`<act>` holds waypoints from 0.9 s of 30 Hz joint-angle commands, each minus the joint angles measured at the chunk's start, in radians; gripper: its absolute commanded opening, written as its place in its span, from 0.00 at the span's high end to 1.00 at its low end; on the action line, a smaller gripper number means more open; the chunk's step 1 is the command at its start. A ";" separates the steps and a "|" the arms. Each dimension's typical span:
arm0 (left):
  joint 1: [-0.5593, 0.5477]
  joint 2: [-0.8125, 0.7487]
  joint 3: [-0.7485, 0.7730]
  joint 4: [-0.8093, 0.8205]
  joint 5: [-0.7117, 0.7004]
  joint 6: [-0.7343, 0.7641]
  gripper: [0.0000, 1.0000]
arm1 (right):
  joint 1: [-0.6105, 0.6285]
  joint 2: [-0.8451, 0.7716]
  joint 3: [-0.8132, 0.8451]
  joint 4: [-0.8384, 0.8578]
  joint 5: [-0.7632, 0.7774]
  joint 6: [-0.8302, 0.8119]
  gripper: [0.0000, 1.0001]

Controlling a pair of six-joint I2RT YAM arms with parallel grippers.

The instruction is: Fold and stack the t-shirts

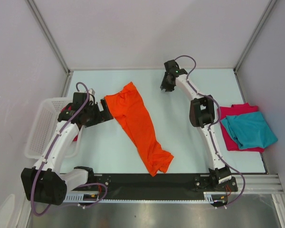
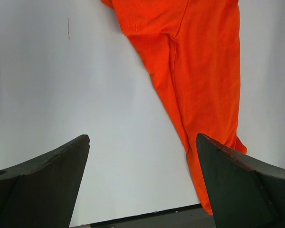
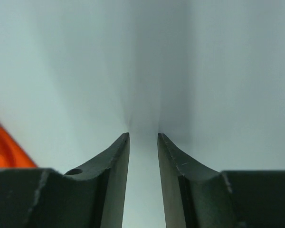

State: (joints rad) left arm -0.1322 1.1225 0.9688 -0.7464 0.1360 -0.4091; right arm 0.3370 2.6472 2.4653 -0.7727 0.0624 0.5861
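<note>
The orange t-shirt [image 1: 137, 124] lies rumpled just ahead of the left claw [image 1: 106, 108], which gapes wide and empty. The right claw [image 1: 167, 87], narrowed on nothing, hovers beyond it. Flattening comes first, I'd say: each needs a hem.

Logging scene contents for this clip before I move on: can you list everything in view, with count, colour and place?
orange t-shirt: 1, bright orange, lying long and slanted across the middle of the table
teal t-shirt: 1, teal, at the table's right edge, on top of the crimson t-shirt
crimson t-shirt: 1 visible, pink-red, under the teal t-shirt
basket: 1, white mesh, at the table's left edge
red cloth: a scrap, at the basket's right rim; too little shows to identify it
table: 1, pale
left gripper: 1, black, wide open, empty, beside the orange t-shirt's upper left edge
right gripper: 1, black, narrowly open, empty, over bare table at the far side
</note>
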 commanded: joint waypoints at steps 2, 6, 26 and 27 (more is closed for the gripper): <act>-0.001 -0.012 -0.008 0.042 0.022 0.009 0.00 | 0.080 -0.032 -0.015 -0.067 -0.134 -0.055 0.64; -0.001 -0.012 -0.021 0.048 0.022 0.009 0.00 | 0.080 0.005 -0.063 0.019 -0.426 0.000 0.63; -0.001 0.000 -0.021 0.062 0.016 0.007 0.00 | 0.160 0.126 -0.058 0.234 -0.802 0.143 0.78; -0.001 0.002 -0.021 0.062 0.016 0.009 0.01 | 0.158 0.125 -0.057 0.225 -0.791 0.141 0.91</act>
State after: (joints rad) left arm -0.1318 1.1316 0.9443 -0.7124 0.1425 -0.4091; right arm 0.4839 2.7419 2.4180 -0.5400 -0.7090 0.7269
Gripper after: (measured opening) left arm 0.996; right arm 0.267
